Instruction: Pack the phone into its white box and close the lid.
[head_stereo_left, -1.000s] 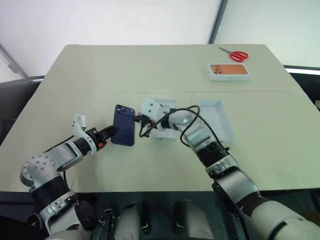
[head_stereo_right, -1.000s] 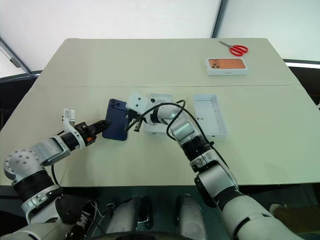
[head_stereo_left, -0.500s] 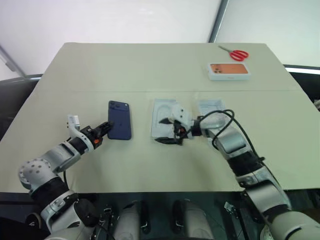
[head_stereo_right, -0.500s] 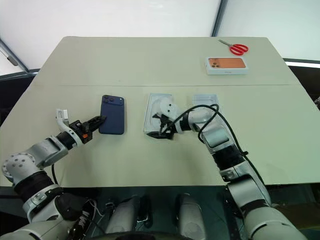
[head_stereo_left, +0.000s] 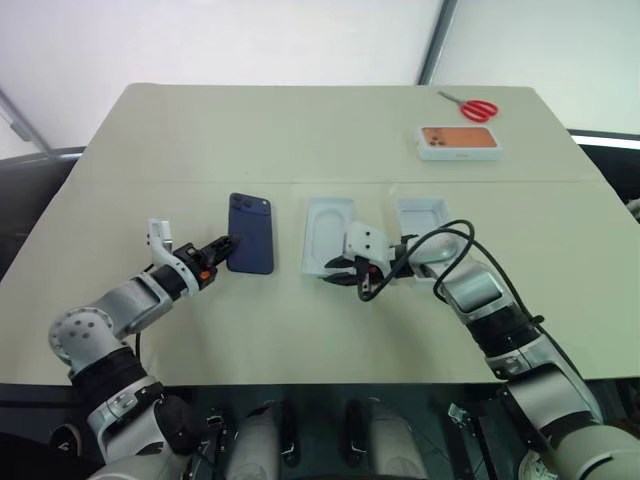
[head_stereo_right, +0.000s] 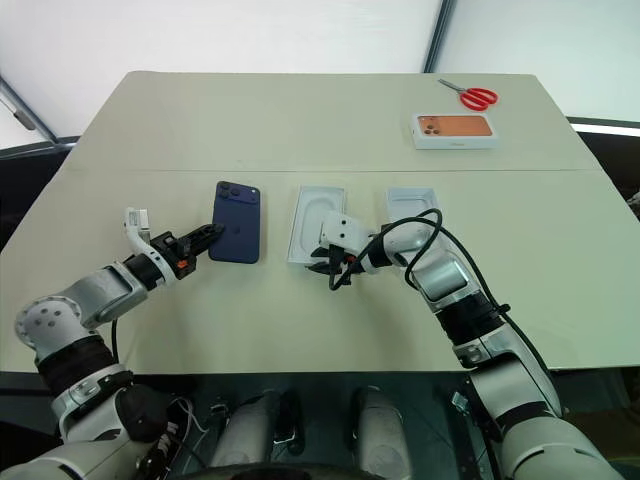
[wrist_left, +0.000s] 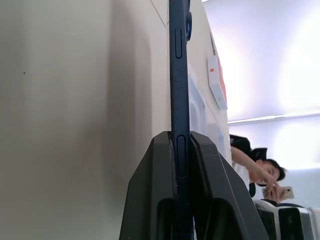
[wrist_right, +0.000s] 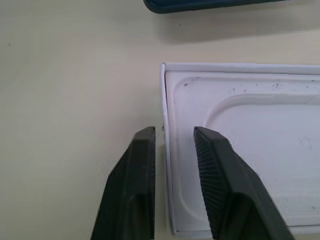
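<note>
Phone (head_stereo_left: 250, 233) pinched at its left edge by the left tool (head_stereo_left: 222, 246); right tool (wrist_right: 173, 175), fingers spread, straddles the white insert's (head_stereo_left: 328, 234) wall.

The left arm reached in from the near left, forearm angled toward the far right, its wrist roughly level. The left gripper (head_stereo_left: 222, 248) was clamped on the left edge of the phone (head_stereo_left: 251, 246), one black finger (wrist_left: 152, 200) pressed flat against each face. The right arm came in from the near right, elbow bent, forearm running leftward across the scene, with a black cable looping over the wrist. The right gripper (head_stereo_right: 322, 265) pointed left and slightly down, its fingers (wrist_right: 141, 165) a narrow gap apart, straddling a thin wall.
</note>
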